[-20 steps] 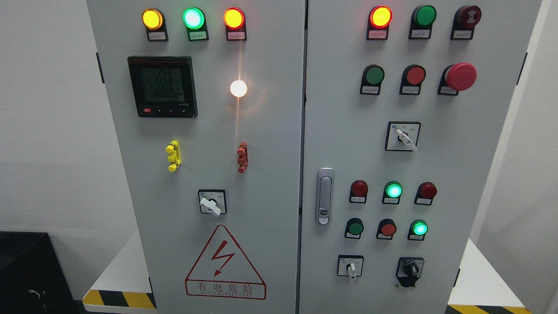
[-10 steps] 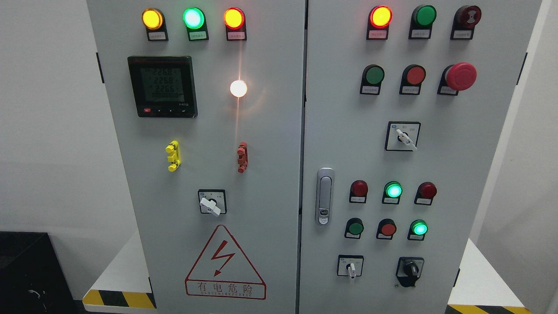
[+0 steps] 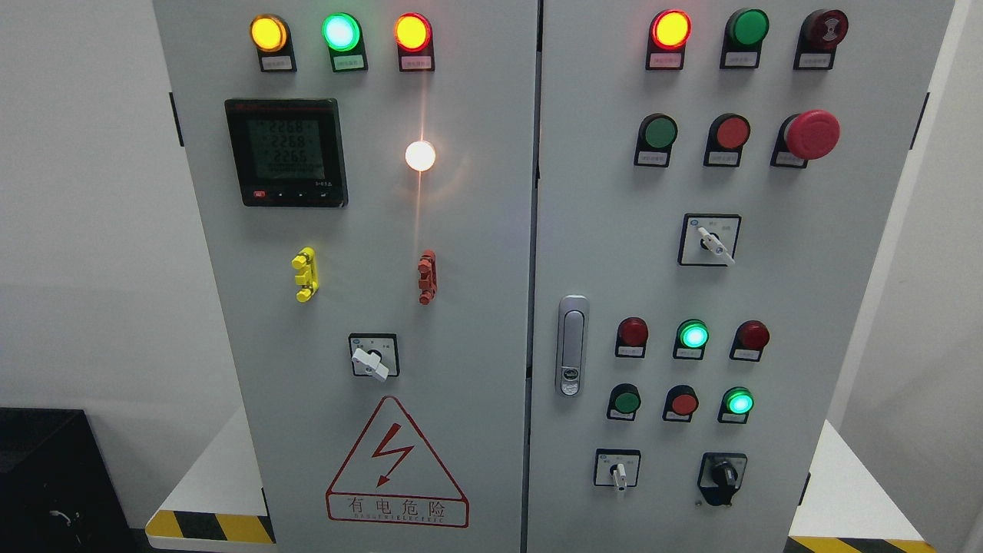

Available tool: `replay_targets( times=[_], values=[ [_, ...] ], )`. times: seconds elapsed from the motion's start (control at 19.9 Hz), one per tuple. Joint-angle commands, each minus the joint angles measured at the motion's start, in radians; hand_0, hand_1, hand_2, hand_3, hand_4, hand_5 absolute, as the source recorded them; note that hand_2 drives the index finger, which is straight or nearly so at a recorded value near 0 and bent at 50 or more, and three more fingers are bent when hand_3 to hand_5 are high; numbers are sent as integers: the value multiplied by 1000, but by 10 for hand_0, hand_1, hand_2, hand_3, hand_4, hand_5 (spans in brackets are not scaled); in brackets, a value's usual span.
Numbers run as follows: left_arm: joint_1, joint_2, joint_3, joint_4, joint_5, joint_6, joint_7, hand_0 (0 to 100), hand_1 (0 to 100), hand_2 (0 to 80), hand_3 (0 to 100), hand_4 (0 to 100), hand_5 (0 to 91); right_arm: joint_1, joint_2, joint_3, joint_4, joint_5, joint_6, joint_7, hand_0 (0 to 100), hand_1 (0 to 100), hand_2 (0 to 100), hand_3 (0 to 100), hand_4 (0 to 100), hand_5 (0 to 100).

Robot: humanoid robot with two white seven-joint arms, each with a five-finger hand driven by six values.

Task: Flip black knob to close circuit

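The black knob (image 3: 723, 475) sits at the lower right of the right door of a grey electrical cabinet (image 3: 476, 253), its handle pointing roughly straight down. To its left is a white-handled rotary switch (image 3: 617, 470). Neither of my hands nor any arm shows in the head view.
The right door carries lit and unlit lamps, a red mushroom stop button (image 3: 810, 135), another white switch (image 3: 710, 240) and a door latch (image 3: 570, 346). The left door has a meter (image 3: 286, 151), a white switch (image 3: 372, 356) and a warning triangle (image 3: 397, 465). A black box (image 3: 46, 476) stands lower left.
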Motion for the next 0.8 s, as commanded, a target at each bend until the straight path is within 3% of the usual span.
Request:
replay_targets(
  times=[0.0, 0.75],
  values=[
    [23, 0, 0, -29, 0, 0, -1, 120, 556, 0, 0, 0, 0, -51, 4, -12, -110, 81, 27, 9, 0, 0, 865, 1000, 933, 945],
    [23, 0, 0, -29, 0, 0, -1, 120, 556, 0, 0, 0, 0, -171, -1, -32, -86, 121, 93, 44, 0, 0, 867, 1000, 950, 966]
  ],
)
